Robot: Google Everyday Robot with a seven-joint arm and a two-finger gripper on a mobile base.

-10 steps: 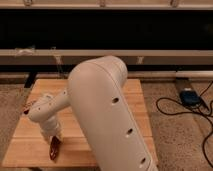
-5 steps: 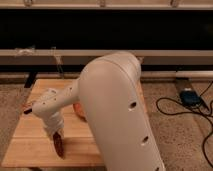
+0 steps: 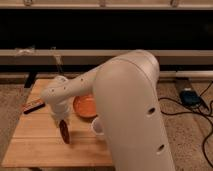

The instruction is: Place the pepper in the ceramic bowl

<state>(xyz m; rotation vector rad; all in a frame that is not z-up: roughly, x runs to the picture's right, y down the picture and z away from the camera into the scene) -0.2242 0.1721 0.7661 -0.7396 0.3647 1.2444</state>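
Pepper (image 3: 65, 133) hangs clamped in the tool (image 3: 63, 125), just left of the ceramic bowl (image 3: 85, 106); wooden table (image 3: 30, 146) beneath.

The gripper (image 3: 64, 126), its fingers closed on the small dark red glossy pepper (image 3: 65, 134), has moved from near the front left edge of the light wooden table (image 3: 30, 147) to the right and away from that edge, carrying the pepper with it. The round shallow orange ceramic bowl (image 3: 86, 106), hidden behind the arm a second ago, now shows just to the gripper's right and a little beyond it. A small white cup (image 3: 98, 127) has come into view close on the gripper's right. The bulky white arm shell (image 3: 132, 105) has swung rightward.
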